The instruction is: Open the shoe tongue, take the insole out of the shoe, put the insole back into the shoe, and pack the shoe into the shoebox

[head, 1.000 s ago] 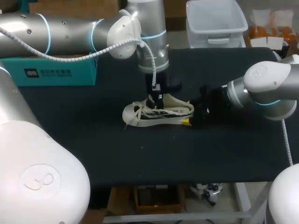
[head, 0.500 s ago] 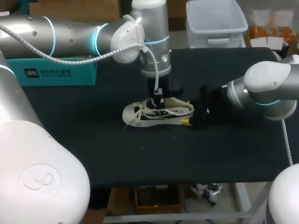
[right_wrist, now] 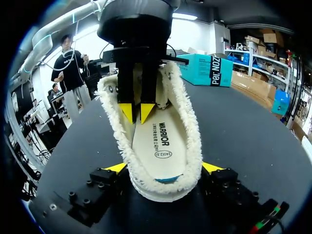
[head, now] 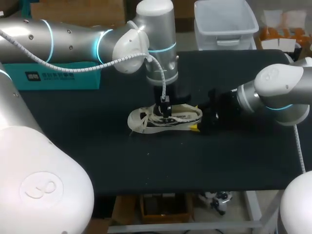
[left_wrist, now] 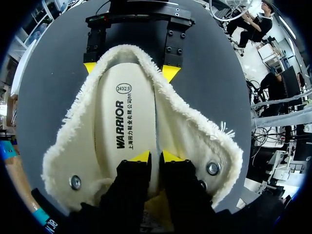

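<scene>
A cream, fleece-lined shoe (head: 187, 117) lies on its sole at the middle of the black table, toe to the left. Its pale insole (left_wrist: 122, 112) lies flat inside, also clear in the right wrist view as the insole (right_wrist: 158, 146). My left gripper (left_wrist: 156, 156) points straight down into the shoe's opening near the tongue. Its yellow tips stand a narrow gap apart at the insole's edge, open. My right gripper (right_wrist: 165, 168) comes in from the heel side. Its widely spread fingers press the heel (right_wrist: 165, 192) from both sides.
A teal shoebox (head: 58, 75) stands at the table's back left, under my left arm. A white plastic bin (head: 224, 24) sits at the back edge. Bare black tabletop (head: 170, 161) runs in front of the shoe.
My left gripper has come down into the shoe and shifted slightly right, and its fingers have parted a little. The right arm and the shoe have stayed put.
</scene>
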Motion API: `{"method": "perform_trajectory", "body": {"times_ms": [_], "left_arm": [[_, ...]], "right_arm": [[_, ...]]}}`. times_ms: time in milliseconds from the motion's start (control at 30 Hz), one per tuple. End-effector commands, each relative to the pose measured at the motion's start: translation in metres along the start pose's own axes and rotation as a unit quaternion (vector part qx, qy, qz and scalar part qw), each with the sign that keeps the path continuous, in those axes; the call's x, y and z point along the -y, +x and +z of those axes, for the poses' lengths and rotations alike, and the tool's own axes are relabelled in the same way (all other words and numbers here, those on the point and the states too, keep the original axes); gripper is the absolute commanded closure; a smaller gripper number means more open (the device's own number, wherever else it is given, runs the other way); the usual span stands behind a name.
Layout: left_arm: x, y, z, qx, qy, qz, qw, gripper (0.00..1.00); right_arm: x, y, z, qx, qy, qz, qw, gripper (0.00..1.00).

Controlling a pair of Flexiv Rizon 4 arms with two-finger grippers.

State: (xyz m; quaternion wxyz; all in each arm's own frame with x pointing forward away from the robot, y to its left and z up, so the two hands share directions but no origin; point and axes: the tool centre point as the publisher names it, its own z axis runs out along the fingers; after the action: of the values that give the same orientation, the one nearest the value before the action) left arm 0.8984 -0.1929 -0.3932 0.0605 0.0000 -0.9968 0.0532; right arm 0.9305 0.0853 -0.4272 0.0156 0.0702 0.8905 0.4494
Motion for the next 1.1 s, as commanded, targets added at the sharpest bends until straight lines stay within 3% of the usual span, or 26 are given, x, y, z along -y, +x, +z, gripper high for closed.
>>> {"method": "perform_trajectory", "body": {"times_ms": [33, 300, 700, 1100], "left_arm": [[-0.007, 0.010, 0.008, 0.017, 0.004, -0.002, 1.000, 0.77], [-0.007, 0.006, 0.017, 0.036, -0.010, 0.001, 0.999, 0.78], [-0.006, -0.018, 0.036, 0.059, -0.016, -0.012, 0.998, 0.76], [-0.003, -0.025, 0.054, 0.127, -0.027, 0.004, 0.992, 0.77]], "right_arm": [[0.003, -0.002, 0.001, 0.000, 0.000, 0.001, 1.000, 1.00], [0.003, -0.002, 0.001, 0.000, 0.000, 0.001, 1.000, 1.00], [0.003, -0.002, 0.001, 0.000, 0.000, 0.001, 1.000, 1.00], [0.003, -0.002, 0.001, 0.000, 0.000, 0.001, 1.000, 1.00]]}}
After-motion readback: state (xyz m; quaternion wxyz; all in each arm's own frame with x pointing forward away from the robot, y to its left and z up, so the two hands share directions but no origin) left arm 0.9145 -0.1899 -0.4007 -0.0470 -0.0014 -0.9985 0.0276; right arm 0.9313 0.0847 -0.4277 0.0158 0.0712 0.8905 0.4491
